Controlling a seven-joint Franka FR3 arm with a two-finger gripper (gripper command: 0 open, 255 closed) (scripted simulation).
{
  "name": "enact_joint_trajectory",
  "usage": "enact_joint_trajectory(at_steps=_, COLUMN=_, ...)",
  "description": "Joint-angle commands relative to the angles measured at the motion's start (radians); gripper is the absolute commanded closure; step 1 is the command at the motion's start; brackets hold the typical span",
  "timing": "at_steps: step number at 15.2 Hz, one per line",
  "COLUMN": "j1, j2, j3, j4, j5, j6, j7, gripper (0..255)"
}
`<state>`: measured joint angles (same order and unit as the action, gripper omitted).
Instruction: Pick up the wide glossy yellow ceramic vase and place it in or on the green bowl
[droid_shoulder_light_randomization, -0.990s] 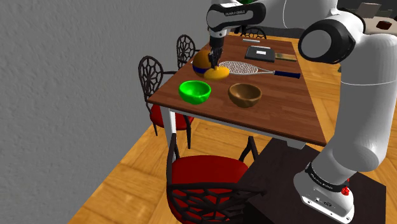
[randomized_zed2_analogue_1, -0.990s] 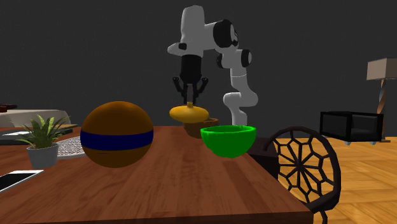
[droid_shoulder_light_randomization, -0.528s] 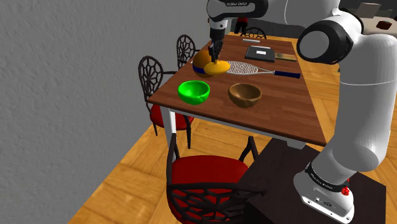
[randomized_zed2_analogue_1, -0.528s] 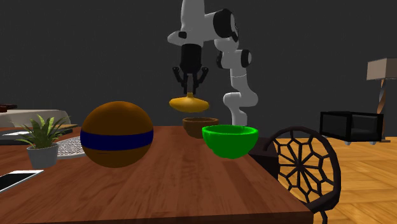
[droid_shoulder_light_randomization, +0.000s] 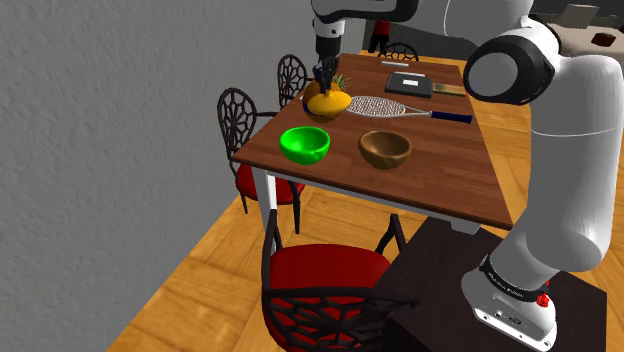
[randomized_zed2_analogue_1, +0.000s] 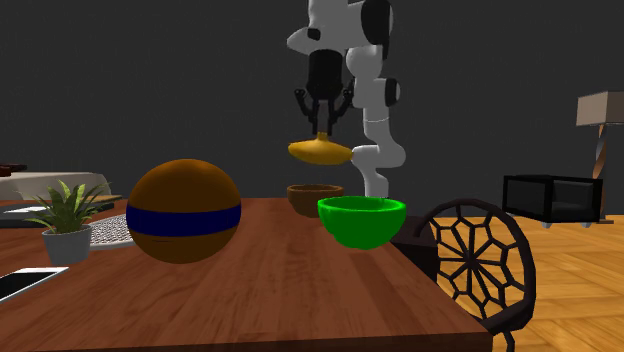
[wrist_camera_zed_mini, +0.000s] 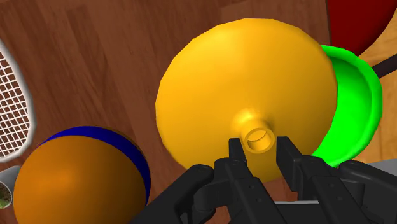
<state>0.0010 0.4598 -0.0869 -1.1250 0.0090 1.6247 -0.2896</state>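
The wide yellow vase (droid_shoulder_light_randomization: 329, 102) (randomized_zed2_analogue_1: 320, 151) (wrist_camera_zed_mini: 248, 95) hangs in the air above the wooden table, with my gripper (droid_shoulder_light_randomization: 324, 80) (randomized_zed2_analogue_1: 322, 127) (wrist_camera_zed_mini: 259, 153) shut on its narrow neck. The green bowl (droid_shoulder_light_randomization: 305, 144) (randomized_zed2_analogue_1: 361, 220) (wrist_camera_zed_mini: 353, 111) sits near the table's corner. In the wrist view the vase covers much of the bowl, which peeks out past its far side. In the second exterior view the vase floats above and slightly left of the bowl.
A brown wooden bowl (droid_shoulder_light_randomization: 385, 149) (randomized_zed2_analogue_1: 315, 197) stands beside the green one. An orange ball with a blue band (randomized_zed2_analogue_1: 184, 211) (wrist_camera_zed_mini: 73, 178), a racket (droid_shoulder_light_randomization: 400, 108), a potted plant (randomized_zed2_analogue_1: 66, 218) and a dark book (droid_shoulder_light_randomization: 410, 83) lie on the table (droid_shoulder_light_randomization: 440, 180). Dark chairs (droid_shoulder_light_randomization: 245, 130) line its edge.
The gripper has lifted the vase higher off the table and carried it toward the green bowl, rightwards in the second exterior view.
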Motion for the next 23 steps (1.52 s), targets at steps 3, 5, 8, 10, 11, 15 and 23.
enact_joint_trajectory(at_steps=3, j1=0.053, j2=0.072, j3=0.018, j4=0.155, j5=-0.006, j6=-0.084, j7=0.074, gripper=255)
enact_joint_trajectory(at_steps=5, j1=0.081, j2=0.117, j3=0.026, j4=0.248, j5=-0.01, j6=-0.133, j7=0.11, gripper=255)
enact_joint_trajectory(at_steps=8, j1=0.106, j2=0.155, j3=0.032, j4=0.313, j5=-0.012, j6=-0.162, j7=0.14, gripper=255)
enact_joint_trajectory(at_steps=10, j1=0.108, j2=0.127, j3=0.032, j4=0.238, j5=-0.013, j6=-0.114, j7=0.141, gripper=255)
enact_joint_trajectory(at_steps=11, j1=0.109, j2=0.116, j3=0.031, j4=0.205, j5=-0.014, j6=-0.093, j7=0.142, gripper=255)
enact_joint_trajectory(at_steps=15, j1=0.112, j2=0.083, j3=0.031, j4=0.096, j5=-0.015, j6=-0.017, j7=0.143, gripper=255)
enact_joint_trajectory(at_steps=23, j1=0.115, j2=0.051, j3=0.031, j4=-0.063, j5=-0.017, j6=0.11, j7=0.147, gripper=255)
